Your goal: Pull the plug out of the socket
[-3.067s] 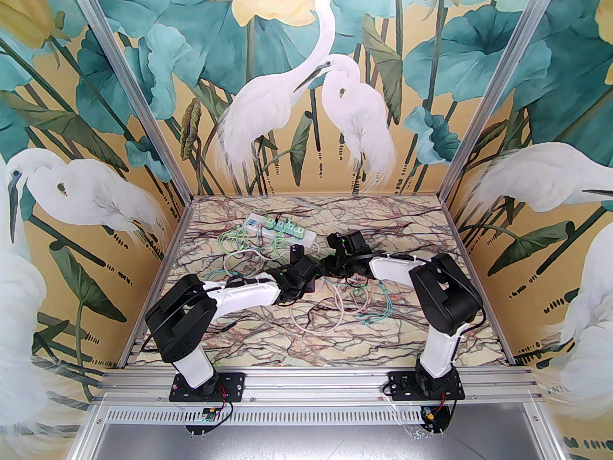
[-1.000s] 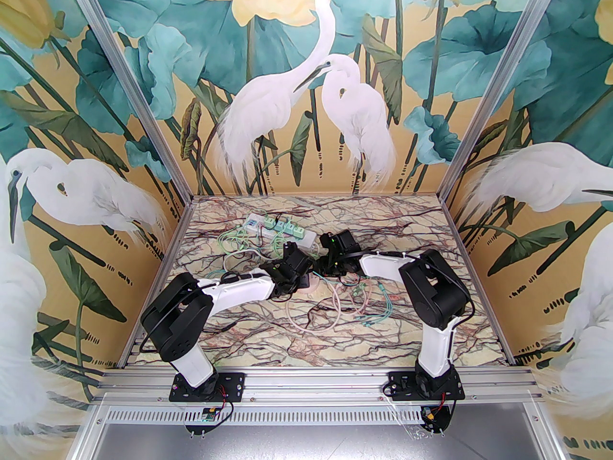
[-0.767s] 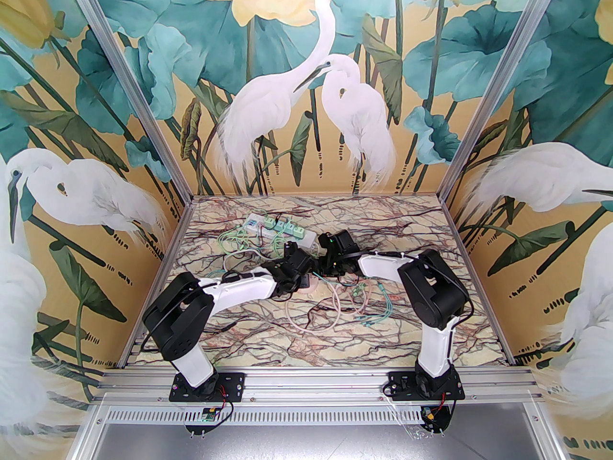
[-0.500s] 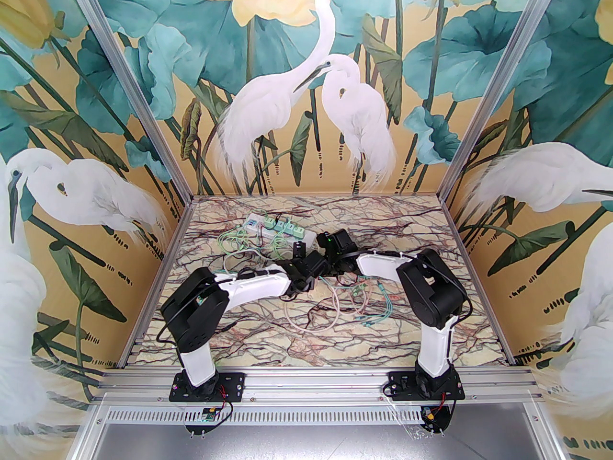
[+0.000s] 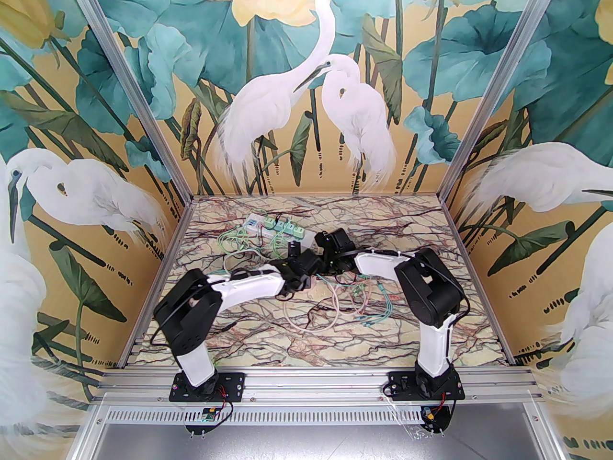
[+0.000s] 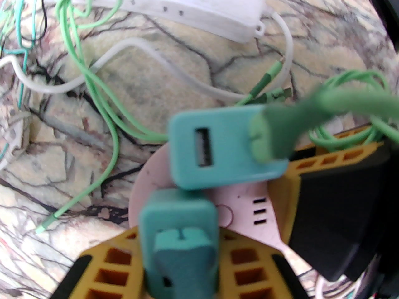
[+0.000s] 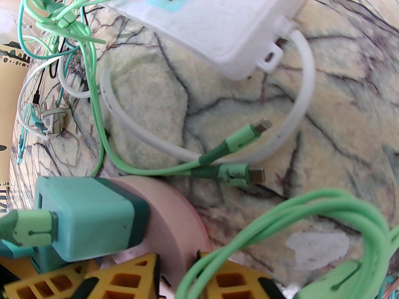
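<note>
My left gripper [image 6: 177, 248] pinches the teal plug [image 6: 177, 216], upright on the pink socket [image 6: 249, 210]; my right gripper [image 7: 177, 258] clamps its rim.

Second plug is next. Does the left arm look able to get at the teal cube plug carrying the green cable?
Likely not yet: the left pincer is shut on the nearer teal cube plug; once released, the cabled teal cube plug stands just beyond.

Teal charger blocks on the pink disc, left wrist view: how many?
2. The near charger block sits between the left gripper's yellow fingers; the far charger block has a green cable plugged in. Others may be hidden.
</note>
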Controlling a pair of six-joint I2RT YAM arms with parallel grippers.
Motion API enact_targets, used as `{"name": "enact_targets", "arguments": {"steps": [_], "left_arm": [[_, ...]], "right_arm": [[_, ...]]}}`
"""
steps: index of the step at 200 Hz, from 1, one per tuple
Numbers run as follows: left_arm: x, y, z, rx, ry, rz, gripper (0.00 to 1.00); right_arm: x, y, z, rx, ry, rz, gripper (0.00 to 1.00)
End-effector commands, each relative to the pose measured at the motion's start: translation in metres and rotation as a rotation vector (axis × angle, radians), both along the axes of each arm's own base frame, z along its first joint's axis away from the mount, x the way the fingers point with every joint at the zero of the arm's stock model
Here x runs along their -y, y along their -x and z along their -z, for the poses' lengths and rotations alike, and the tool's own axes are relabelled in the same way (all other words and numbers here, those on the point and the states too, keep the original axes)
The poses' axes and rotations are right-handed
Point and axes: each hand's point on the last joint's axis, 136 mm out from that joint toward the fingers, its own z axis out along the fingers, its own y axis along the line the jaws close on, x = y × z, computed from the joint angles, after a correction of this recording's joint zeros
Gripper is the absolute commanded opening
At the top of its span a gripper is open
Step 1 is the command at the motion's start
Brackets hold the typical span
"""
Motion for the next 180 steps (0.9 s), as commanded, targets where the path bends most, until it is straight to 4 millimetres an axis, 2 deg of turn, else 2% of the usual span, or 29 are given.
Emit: {"name": "enact_targets", "arguments": {"steps": [1,25,87,116,144,180], "left_arm": [[0.027,0.001,-0.024,-0.004,0.265,0.016,0.23],[0.025,0.002,-0.026,-0.007,0.324,0.006,0.23],[0.027,0.0,-0.02,-0.03,0.282,0.019,0.23],[0.03,0.0,-0.021,-0.008,0.171,0.043,0.23],[0.041,0.003,-0.025,0.024,-0.028,0.104,0.21],[0.055,0.004,-0.021,0.023,-0.059,0.14,0.2]], "right_arm": [[0.038,0.059,0.089,-0.217,0.264,-0.021,0.26],[0.037,0.059,0.089,-0.221,0.261,-0.024,0.26],[0.037,0.058,0.089,-0.221,0.261,-0.025,0.25],[0.036,0.059,0.089,-0.222,0.26,-0.027,0.25],[0.036,0.058,0.089,-0.224,0.256,-0.028,0.25],[0.036,0.059,0.09,-0.225,0.258,-0.03,0.25]]}}
